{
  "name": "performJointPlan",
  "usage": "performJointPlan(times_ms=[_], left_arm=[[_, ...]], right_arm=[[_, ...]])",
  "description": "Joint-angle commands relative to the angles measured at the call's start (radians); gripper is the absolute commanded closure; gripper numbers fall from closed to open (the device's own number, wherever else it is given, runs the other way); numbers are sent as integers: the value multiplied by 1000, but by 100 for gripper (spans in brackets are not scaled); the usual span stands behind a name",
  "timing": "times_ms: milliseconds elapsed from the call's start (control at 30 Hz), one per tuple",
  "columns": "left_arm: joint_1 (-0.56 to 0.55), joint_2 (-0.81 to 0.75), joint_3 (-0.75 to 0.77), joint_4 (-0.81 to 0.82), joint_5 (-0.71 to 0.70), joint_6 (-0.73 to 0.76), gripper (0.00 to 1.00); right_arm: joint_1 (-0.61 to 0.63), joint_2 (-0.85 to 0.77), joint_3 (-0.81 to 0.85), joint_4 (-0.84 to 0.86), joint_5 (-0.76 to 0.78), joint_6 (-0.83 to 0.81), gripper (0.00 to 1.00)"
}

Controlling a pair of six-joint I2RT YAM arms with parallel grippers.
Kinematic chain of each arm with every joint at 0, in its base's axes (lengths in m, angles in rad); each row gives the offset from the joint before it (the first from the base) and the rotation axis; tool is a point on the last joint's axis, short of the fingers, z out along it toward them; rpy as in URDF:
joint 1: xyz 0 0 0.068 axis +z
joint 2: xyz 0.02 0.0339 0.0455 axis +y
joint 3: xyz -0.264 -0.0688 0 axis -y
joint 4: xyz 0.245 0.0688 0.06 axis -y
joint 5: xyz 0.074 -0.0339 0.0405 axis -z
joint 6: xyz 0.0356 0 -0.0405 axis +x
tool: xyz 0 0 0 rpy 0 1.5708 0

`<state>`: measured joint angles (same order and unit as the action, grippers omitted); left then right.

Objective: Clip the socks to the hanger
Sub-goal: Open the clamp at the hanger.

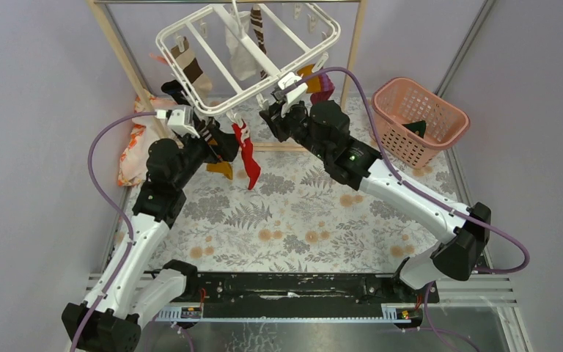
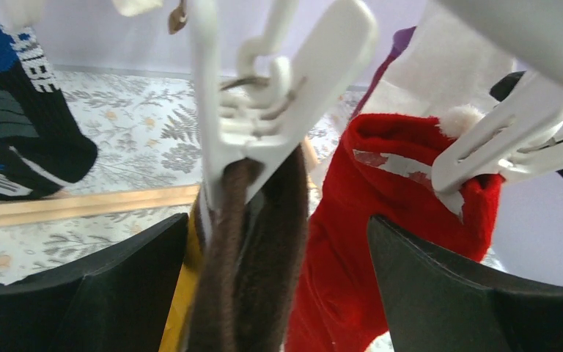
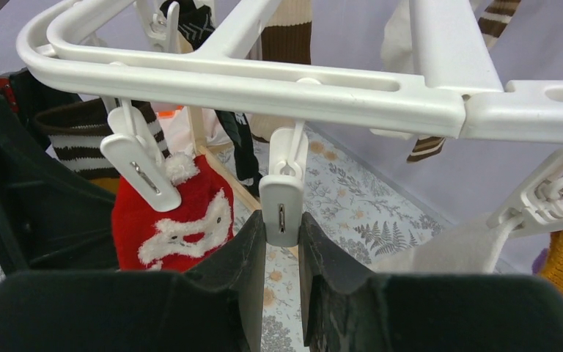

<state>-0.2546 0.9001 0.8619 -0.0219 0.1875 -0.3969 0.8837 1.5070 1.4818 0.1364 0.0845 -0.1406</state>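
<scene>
The white hanger (image 1: 223, 105) hangs from the rack with several socks clipped to it; its bar fills the right wrist view (image 3: 264, 92). My left gripper (image 1: 216, 141) is open, its fingers wide apart (image 2: 277, 227) on either side of a brown sock with a yellow toe (image 2: 256, 264). A white clip (image 2: 278, 110) holds that sock from above. A red sock (image 1: 248, 158) with white trim hangs just right of it (image 2: 352, 257). My right gripper (image 1: 275, 110) is shut (image 3: 282, 220) on an empty white clip (image 3: 281, 205) under the front bar.
A pink lattice basket (image 1: 403, 143) with a dark sock inside stands at the right. The wooden rack post (image 1: 121, 55) and a patterned cloth (image 1: 132, 150) are at the left. A black-and-blue sock (image 2: 22, 125) hangs left of my left gripper.
</scene>
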Motion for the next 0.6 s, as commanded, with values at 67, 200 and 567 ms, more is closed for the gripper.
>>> performJointPlan(times_ms=[67, 200, 567], left_arm=[[-5, -73, -30, 57, 129, -193, 1], [-7, -130, -44, 74, 194, -246, 1], [-10, -180, 63, -52, 176, -114, 1]], right_arm=[[5, -33, 98, -124, -49, -43, 100], [-2, -20, 138, -184, -82, -57, 100], [-40, 144, 467, -534, -186, 3, 100]])
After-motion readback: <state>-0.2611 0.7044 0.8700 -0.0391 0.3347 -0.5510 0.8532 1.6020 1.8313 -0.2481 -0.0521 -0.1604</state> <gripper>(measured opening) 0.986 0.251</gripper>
